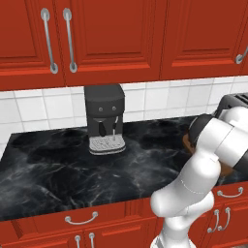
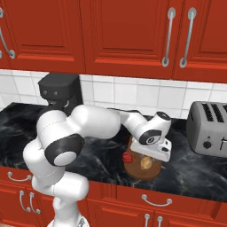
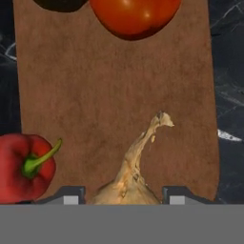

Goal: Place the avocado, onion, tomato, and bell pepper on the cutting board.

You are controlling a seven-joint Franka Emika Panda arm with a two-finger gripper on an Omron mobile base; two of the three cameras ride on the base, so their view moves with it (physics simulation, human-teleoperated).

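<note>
The gripper (image 3: 122, 198) hangs low over the board (image 3: 114, 90), a matte brown wooden slab on black marbled counter (image 2: 195, 170). Its dark fingertips (image 3: 70, 195) stand apart on either side of the papery tan onion (image 3: 131, 178), whose twisted stem points up the board; whether they touch it cannot be told. A glossy tomato (image 3: 133, 16), a dark avocado (image 3: 59, 5) and a shiny red pepper (image 3: 24, 167) also sit on the board.

Avocado (image 3: 59, 4) (dark sliver) and tomato (image 3: 133, 16) cut off.

base views flank the arm; hand view hangs close over cutting board (image 3: 114, 90).
</note>
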